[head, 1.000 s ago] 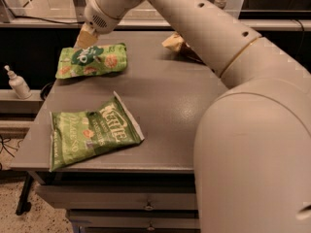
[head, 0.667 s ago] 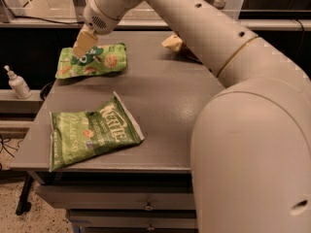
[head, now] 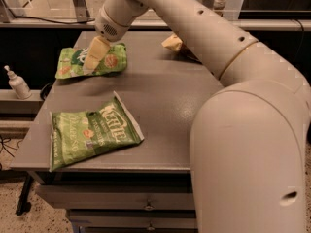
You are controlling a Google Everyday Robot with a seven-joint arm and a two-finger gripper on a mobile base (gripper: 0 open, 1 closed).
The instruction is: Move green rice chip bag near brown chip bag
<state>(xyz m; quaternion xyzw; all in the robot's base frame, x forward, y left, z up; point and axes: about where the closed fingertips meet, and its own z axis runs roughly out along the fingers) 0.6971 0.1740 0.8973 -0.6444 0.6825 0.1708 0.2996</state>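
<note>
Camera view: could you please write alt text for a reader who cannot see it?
The robot's gripper hangs over the small green chip bag at the grey table's far left corner. A larger Kettle bag lies near the front edge; the brown bag's cream end peeks out behind the arm.

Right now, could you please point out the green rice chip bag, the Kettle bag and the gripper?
green rice chip bag (head: pixel 112 61), camera view, its right part.
Kettle bag (head: pixel 92 135), camera view, its middle.
gripper (head: pixel 92 58), camera view, its tip, over the green rice chip bag.
</note>
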